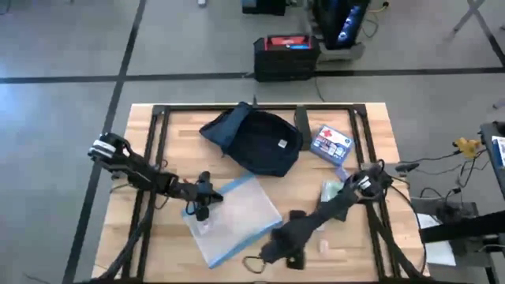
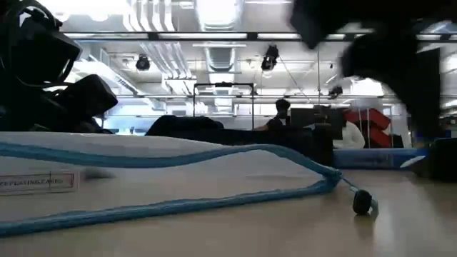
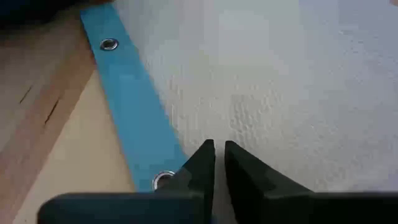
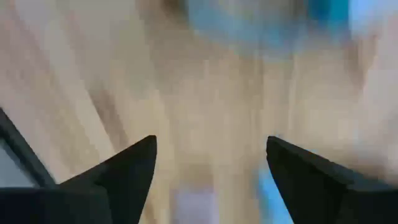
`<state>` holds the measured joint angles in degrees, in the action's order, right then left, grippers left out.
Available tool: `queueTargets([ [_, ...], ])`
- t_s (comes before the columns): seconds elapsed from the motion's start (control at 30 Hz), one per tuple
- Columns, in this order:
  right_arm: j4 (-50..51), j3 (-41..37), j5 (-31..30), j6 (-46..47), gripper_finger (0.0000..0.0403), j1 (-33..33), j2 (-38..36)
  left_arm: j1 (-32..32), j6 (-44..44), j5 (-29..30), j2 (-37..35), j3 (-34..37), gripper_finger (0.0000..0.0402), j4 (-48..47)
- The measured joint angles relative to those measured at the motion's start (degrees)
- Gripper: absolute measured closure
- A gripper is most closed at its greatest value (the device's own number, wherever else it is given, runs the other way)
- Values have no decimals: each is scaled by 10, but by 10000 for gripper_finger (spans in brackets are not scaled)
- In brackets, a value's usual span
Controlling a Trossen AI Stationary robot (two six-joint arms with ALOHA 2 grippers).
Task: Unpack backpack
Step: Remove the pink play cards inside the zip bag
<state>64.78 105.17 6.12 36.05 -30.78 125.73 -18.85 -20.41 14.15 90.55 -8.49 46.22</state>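
Table (image 1: 158, 260): light wood top, dark frame rails on top. On it, one backpack (image 1: 256, 142), dark navy, lying at the far centre with its small light patch facing up. Just to its right, one small blue-white box (image 1: 330, 143), lying flat, close beside the backpack but apart from it. In front of the backpack, one clear plastic pouch (image 1: 233, 219) with a blue border and metal eyelets; its far corner lies near the backpack's front edge. Contents of the pouch cannot be made out; a small label shows at its near-left part. One pale greenish item (image 1: 331, 189) lies beside the right arm, too blurred to identify. One small pale object (image 1: 325, 248) sits near the front edge.

Left gripper (image 1: 202, 207): over the left edge of the pouch, jaws closed with only a sliver between the tips, on the blue border by an eyelet.

Right gripper (image 1: 276, 251): low over bare wood at front centre, right of the pouch, jaws spread wide, nothing between them.

Beyond the table: one dark case with a red top (image 1: 286, 54) on the floor.
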Motion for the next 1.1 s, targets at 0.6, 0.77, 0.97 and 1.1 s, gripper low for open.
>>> queueTargets([
  [0.6, -496, -48, -226, -177, 284, 65, 23, 0, -22, -3, -29, 2, 377, -23],
  [0.77, -497, -47, -120, -154, 298, 60, 28, 0, -17, -1, -57, 1, 377, -44],
  [0.97, -515, -47, -41, -128, 302, 33, 26, 0, -41, 32, -62, 1, 377, -80],
  [1.1, -517, -47, -63, -107, 300, 34, 44, 0, -86, 27, -85, -1, 377, -126],
])
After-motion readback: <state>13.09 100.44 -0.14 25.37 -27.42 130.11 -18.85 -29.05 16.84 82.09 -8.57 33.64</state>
